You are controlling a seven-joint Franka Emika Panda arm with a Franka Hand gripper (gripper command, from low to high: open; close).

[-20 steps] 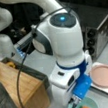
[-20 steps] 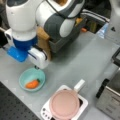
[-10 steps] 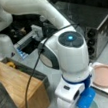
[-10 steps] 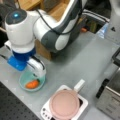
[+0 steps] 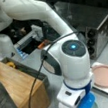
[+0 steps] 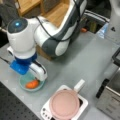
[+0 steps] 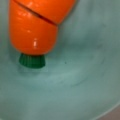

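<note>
Hovering low over the teal bowl point(image 6: 25, 86), my gripper point(image 6: 33, 78) sat directly above the toy carrot point(image 7: 37, 25); its green stem end pointed toward the wrist view's bottom. Whether my jaws were released or clenched, I could not tell.

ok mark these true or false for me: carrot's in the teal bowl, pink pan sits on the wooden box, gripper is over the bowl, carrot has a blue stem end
1. The carrot lies in the teal bowl. True.
2. The pink pan sits on the wooden box. False: it rests on a white cooker on the grey table.
3. The gripper is right over the bowl. True.
4. The carrot has a blue stem end. False: the wrist view shows a green stem end.
</note>
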